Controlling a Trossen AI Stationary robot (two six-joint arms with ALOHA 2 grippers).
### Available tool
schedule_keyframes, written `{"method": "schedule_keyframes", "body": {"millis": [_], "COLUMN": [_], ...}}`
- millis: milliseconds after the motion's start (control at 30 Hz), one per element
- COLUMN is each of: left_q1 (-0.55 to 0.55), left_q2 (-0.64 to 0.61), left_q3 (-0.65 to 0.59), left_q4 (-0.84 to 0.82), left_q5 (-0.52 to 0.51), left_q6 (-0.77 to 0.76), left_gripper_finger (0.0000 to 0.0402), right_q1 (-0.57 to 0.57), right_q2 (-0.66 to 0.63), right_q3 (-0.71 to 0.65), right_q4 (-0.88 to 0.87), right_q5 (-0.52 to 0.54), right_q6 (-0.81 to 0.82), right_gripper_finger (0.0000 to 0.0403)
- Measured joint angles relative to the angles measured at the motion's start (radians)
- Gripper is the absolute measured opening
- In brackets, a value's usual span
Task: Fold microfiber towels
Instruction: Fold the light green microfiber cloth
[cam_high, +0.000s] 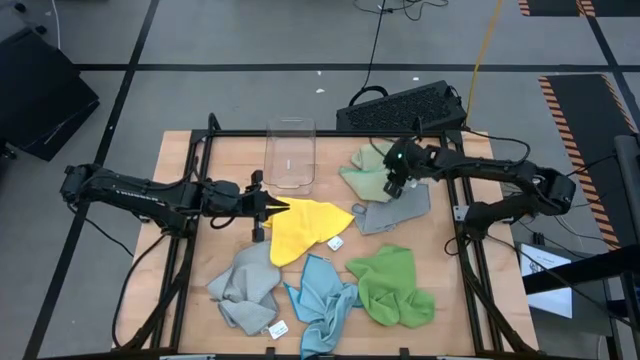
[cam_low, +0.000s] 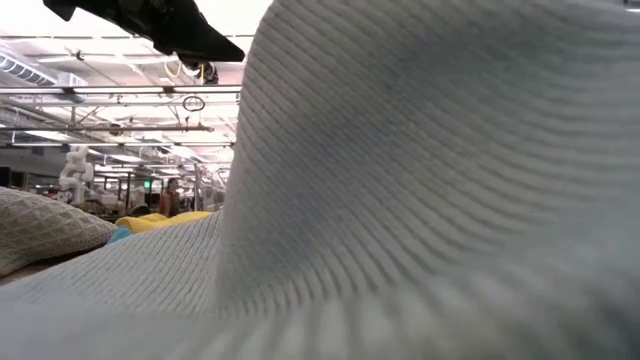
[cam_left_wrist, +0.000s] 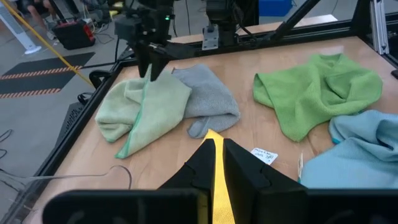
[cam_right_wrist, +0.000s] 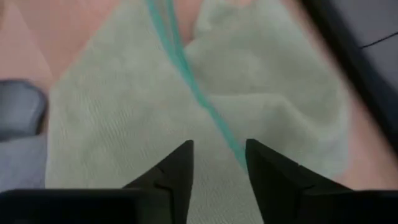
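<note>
Grey floor (cam_high: 250, 40) with dark seams around wooden counter (cam_high: 180, 290). Hazard-striped tape (cam_high: 590, 110) at right. Ceiling trusses with strip lights (cam_low: 120, 95) overhead; person (cam_low: 175, 195) far back.

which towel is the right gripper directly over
The pale green towel at the far right, beside a grey towel; the right gripper hangs open above it.

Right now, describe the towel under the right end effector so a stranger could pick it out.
Start at the clear plastic bin at the table's far edge. To its right lies the pale green microfiber towel, beneath the right end effector. It overlaps a grey cloth and alone has a teal-stitched edge.
</note>
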Motion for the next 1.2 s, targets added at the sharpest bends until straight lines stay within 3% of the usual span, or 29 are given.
{"method": "schedule_keyframes", "body": {"millis": [67,167,333,467,667,767,967,1200], "left_q1": [0.000,0.000,0.000,0.000,0.000,0.000,0.000,-0.050], "left_q2": [0.000,0.000,0.000,0.000,0.000,0.000,0.000,0.057], "left_q3": [0.000,0.000,0.000,0.000,0.000,0.000,0.000,0.000], "left_q4": [0.000,0.000,0.000,-0.001,-0.001,0.002,0.047,0.138], "left_q5": [0.000,0.000,0.000,0.000,0.000,-0.003,-0.056,-0.063], "left_q6": [0.000,0.000,0.000,0.000,0.017,0.021,-0.019,-0.102], "left_gripper_finger": [0.0035,0.0035,0.0035,0.0035,0.0035,0.0035,0.0035,0.0036], "right_q1": [-0.050,-0.092,-0.103,-0.074,0.050,0.171,0.452,0.771], "right_q2": [0.007,0.022,0.049,0.046,-0.040,-0.117,-0.282,-0.302], "right_q3": [-0.024,-0.071,-0.142,-0.156,-0.147,-0.144,-0.144,-0.144], "right_q4": [0.020,0.065,0.119,0.107,0.109,0.170,0.315,0.545], "right_q5": [-0.099,-0.149,-0.206,-0.222,-0.226,-0.144,0.195,0.408], "right_q6": [-0.039,-0.099,-0.145,-0.135,-0.035,0.022,0.095,0.103], "right_gripper_finger": [0.0154,0.0152,0.0099,0.0017,0.0008,0.0005,0.0005,0.0004]}}
